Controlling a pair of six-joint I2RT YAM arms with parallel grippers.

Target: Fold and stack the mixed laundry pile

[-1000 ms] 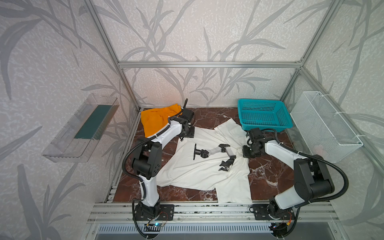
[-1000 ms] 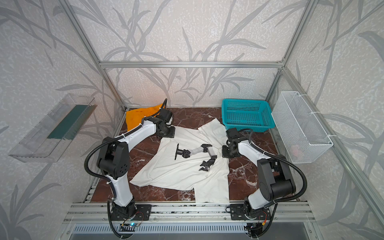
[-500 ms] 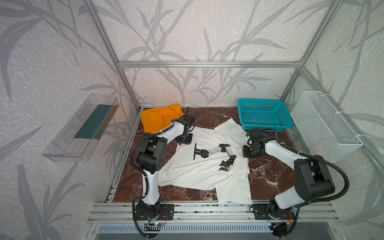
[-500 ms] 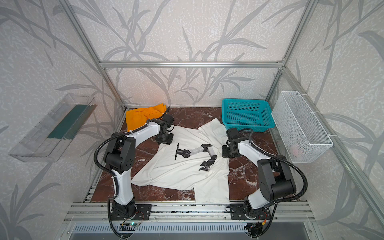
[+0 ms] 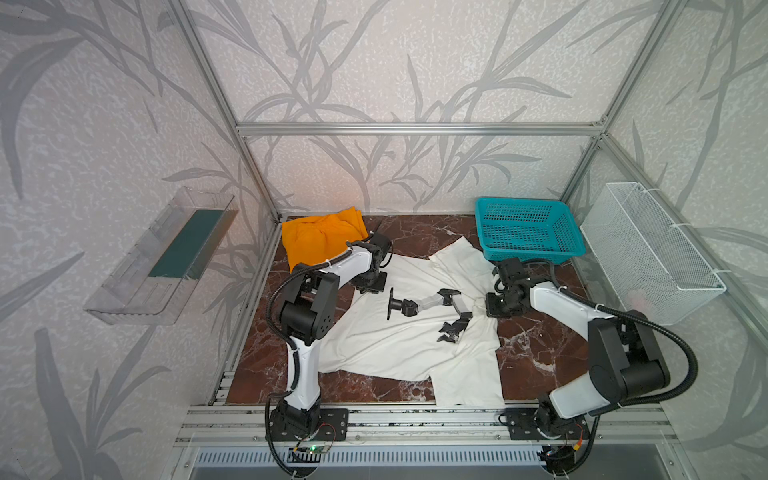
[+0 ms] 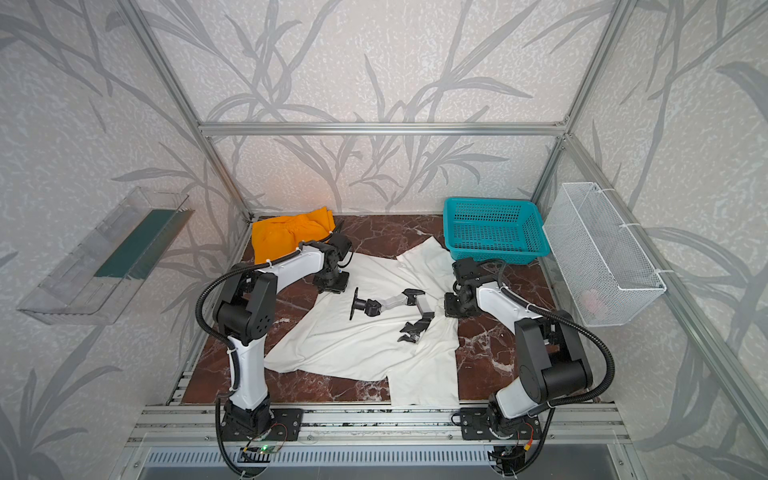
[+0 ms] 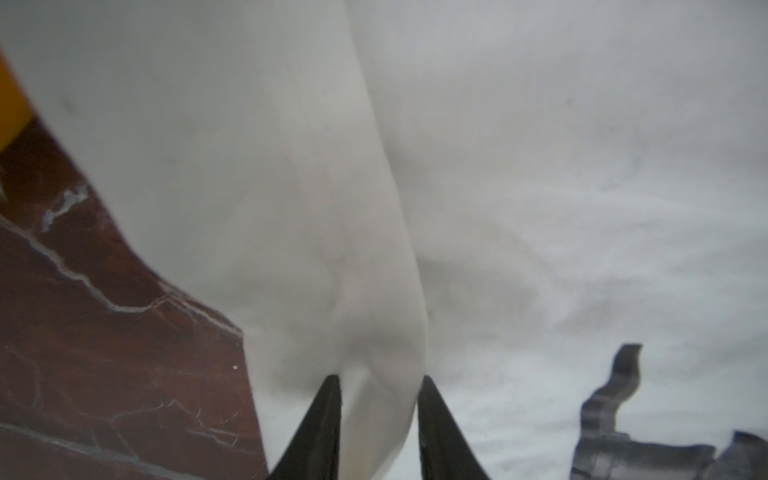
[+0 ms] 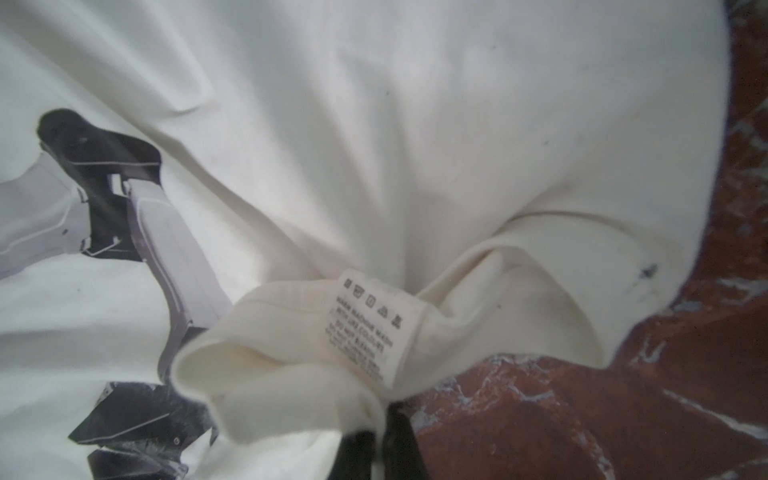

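The white shirt (image 5: 395, 345) (image 6: 353, 340) lies spread on the marble floor, its black-grey graphic (image 5: 424, 305) facing up. The orange trousers (image 5: 320, 239) (image 6: 286, 235) lie bunched in the back left corner. My left gripper (image 5: 370, 286) (image 6: 330, 284) is down on the shirt's back left edge. In the left wrist view, the left gripper (image 7: 378, 382) is closing on a raised fold of white cloth. My right gripper (image 5: 494, 309) (image 6: 453, 309) is at the shirt's right edge. In the right wrist view, the right gripper (image 8: 380, 440) is shut on the ribbed collar by the care label (image 8: 370, 324).
A teal plastic basket (image 5: 528, 230) (image 6: 492, 228) stands at the back right, touching the shirt's corner. A white wire basket (image 5: 648, 257) hangs on the right wall and a clear tray (image 5: 166, 253) on the left wall. Bare marble (image 8: 623, 415) shows around the shirt.
My left gripper has come forward from beside the orange trousers onto the shirt's back left edge and its jaws have narrowed onto a fold. The right arm has not moved.
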